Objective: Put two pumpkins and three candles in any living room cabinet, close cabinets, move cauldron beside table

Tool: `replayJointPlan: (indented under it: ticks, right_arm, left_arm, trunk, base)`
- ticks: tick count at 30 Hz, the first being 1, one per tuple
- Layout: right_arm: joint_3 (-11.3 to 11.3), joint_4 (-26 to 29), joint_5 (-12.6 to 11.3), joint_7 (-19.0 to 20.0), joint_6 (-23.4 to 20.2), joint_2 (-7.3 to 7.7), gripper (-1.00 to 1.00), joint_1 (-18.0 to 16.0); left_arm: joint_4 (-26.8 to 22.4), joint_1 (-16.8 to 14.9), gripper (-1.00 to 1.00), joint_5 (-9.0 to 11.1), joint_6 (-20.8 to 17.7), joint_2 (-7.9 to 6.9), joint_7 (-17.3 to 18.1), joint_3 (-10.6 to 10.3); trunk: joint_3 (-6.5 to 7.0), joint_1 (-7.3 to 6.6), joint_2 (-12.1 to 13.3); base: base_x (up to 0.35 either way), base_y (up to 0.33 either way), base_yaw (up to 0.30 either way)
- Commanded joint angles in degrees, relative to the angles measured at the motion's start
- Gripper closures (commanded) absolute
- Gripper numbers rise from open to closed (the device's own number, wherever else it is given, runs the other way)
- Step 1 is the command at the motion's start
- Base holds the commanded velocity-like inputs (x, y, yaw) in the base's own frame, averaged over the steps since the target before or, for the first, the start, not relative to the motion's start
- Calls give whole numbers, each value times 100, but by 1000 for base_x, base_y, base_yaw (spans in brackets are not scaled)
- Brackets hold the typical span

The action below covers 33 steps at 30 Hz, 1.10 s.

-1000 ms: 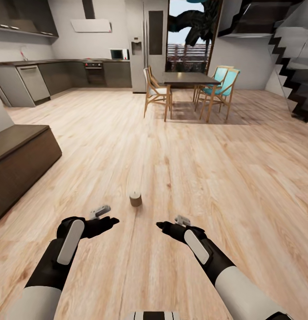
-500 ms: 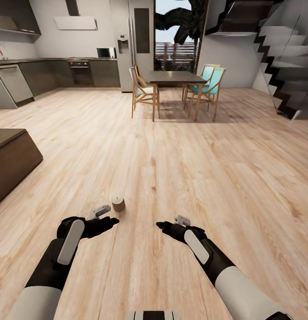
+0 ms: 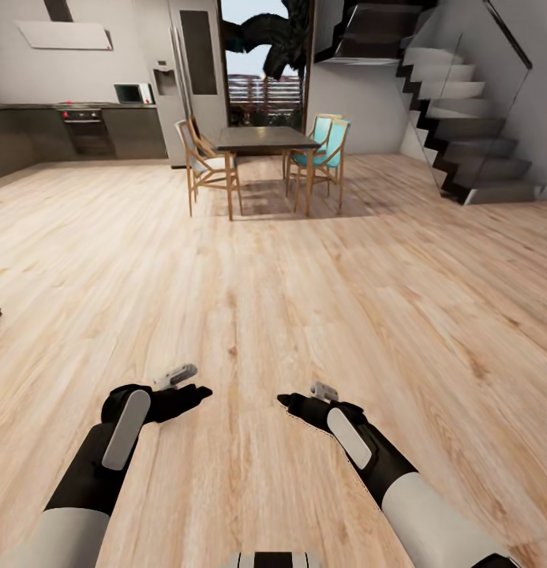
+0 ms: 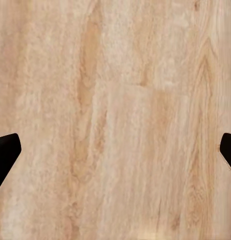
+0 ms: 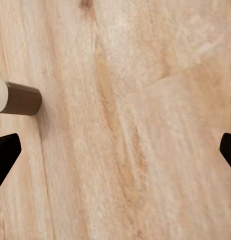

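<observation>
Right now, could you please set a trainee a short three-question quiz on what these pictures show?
1. True or false: both grippers hang open and empty over the pale wooden plank floor.
2. Which wrist view shows the short tan cylindrical candle? A) left B) right
3. Fill in: the dark rectangular dining table stands with wooden chairs, two of them with ____ backs.

Key:
1. True: the left gripper and the right gripper hold nothing, their black fingertips spread wide.
2. B.
3. Turquoise.
</observation>
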State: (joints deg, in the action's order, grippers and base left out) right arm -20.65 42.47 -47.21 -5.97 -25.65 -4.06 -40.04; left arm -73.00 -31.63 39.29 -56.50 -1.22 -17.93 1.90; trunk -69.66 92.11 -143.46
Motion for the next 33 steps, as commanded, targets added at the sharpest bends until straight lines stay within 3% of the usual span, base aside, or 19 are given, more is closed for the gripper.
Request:
replayJointPlan:
  ticks: [1,17,33]
  right_arm:
    - [-18,7,-60,-65,-3,2,-100,-4]
    - [-22,-2,-51,-95,7,2,-100,-4]
    - [-27,-2,-51,-89,47,2,-100,-4]
  left_arm:
    - [-5,-1,-100,61,-19,-1,-53,3]
    - [-7,-1,-100,61,-19,-1,-53,-40]
    - [-6,-1,-100,61,-19,-1,-53,-47]
  trunk:
    - [-5,2,-2]
    - [-6,2,-2]
    - [-22,2,-2]
  base:
    - [310,-27,-278]
    - [320,-15,-270]
    - [328,-1,-13]
